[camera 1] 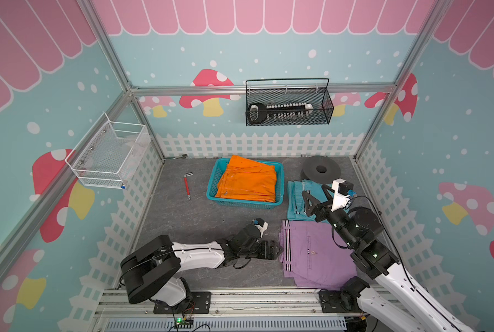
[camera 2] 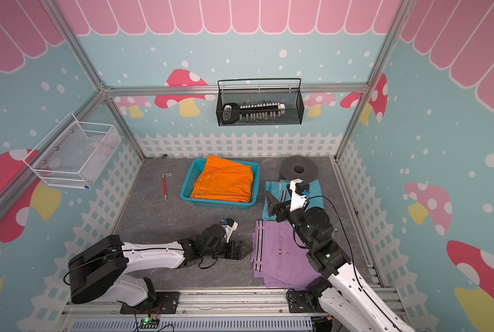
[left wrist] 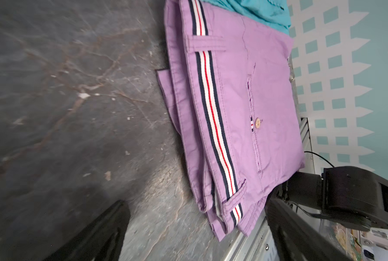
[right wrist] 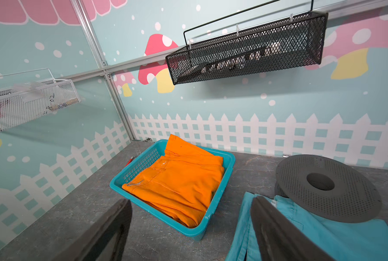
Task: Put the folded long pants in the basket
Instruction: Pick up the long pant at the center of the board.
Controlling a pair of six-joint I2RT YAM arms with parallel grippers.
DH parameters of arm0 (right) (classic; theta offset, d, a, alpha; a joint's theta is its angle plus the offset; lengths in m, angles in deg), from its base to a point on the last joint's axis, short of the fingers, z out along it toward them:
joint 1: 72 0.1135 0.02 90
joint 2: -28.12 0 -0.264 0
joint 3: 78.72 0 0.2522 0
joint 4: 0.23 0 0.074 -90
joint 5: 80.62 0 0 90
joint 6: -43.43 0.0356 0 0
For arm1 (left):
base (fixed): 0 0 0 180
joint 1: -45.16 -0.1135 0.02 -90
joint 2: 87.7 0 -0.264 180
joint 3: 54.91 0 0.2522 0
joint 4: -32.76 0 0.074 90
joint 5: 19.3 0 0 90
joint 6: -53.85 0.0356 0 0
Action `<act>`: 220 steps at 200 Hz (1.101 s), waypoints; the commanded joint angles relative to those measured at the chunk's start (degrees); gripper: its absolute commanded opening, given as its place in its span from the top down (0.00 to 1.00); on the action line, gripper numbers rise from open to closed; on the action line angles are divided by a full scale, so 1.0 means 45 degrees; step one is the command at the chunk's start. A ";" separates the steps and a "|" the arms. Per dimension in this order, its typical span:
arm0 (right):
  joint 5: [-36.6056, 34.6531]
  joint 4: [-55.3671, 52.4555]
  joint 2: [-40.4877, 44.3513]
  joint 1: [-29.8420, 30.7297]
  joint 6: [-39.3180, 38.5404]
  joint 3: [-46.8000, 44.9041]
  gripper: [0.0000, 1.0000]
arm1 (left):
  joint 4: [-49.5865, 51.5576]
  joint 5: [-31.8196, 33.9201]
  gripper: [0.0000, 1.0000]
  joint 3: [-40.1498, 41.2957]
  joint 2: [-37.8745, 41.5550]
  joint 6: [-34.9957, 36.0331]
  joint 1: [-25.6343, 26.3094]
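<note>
1. My left hand is wide and empty, low over the counter. The lilac pants lie just ahead of its tips. A shallow bite could lift only the top layers and unfold them.
2. My right hand, also wide and empty, hovers over the teal pants. Beyond it the grey disc overlaps them and may drag.
3. Farthest, the basket holds the orange pants, which ride its rim. Added pairs could spill.

Matt cloth is being shown by the orange pants, lilac pants and teal pants. Smooth, faintly glossy slotted plastic is being displayed by the basket. A matt, veined, stone-like finish is being presented by the tabletop, and a matt perforated surface by the disc.
</note>
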 commanded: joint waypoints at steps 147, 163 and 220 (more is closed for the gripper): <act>0.0761 -0.0101 -0.0282 0.0084 0.0378 -0.0587 0.12 | -0.1567 -0.2885 0.64 -0.4137 -0.7529 -0.0741 0.0384; 0.0633 -0.0120 -0.0072 0.0093 0.0378 -0.0767 0.12 | -0.1479 -0.2655 0.87 -0.4151 -0.7566 -0.0653 0.0304; 0.0753 0.0179 0.0253 0.0095 0.0754 -0.1519 0.12 | -0.0932 -0.1876 1.00 -0.1939 -0.4369 0.0409 -0.0843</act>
